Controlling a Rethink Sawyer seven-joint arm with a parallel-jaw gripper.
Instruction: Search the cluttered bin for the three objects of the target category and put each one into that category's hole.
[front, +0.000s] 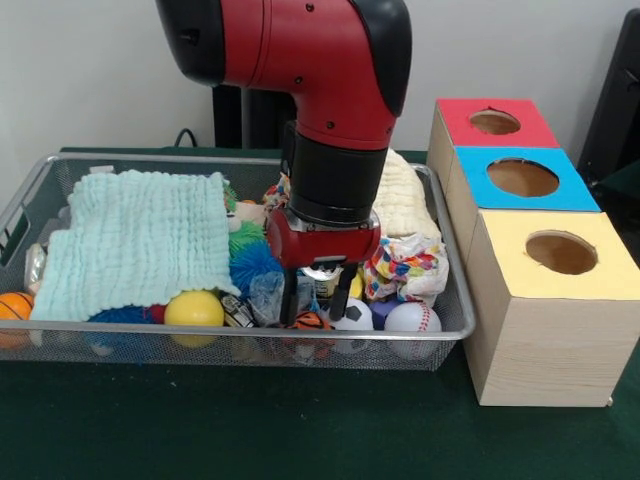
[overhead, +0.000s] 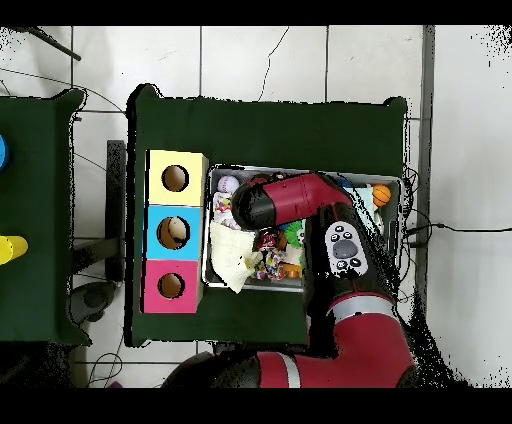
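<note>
The silver wire-mesh bin (front: 250, 328) lies on the green table, full of clutter. My gripper (front: 318, 305) points down into its front right part, fingers (front: 291, 305) apart, tips among the objects. Below the tips lie an orange-and-black ball (front: 312, 322) and a small soccer ball (front: 353, 316). A baseball (front: 412, 318) lies to the right and a yellow ball (front: 194, 308) to the left. I see nothing clamped between the fingers. In the overhead view the arm (overhead: 290, 200) covers the gripper and the middle of the bin (overhead: 300, 168).
Three wooden boxes stand right of the bin, with red (front: 495, 122), blue (front: 522, 178) and yellow (front: 560, 252) holed tops. A pale green cloth (front: 135, 245), a cream cloth (front: 405, 195), a patterned cloth (front: 405, 265), a blue fuzzy ball (front: 255, 265) and a small basketball (front: 12, 305) lie in the bin.
</note>
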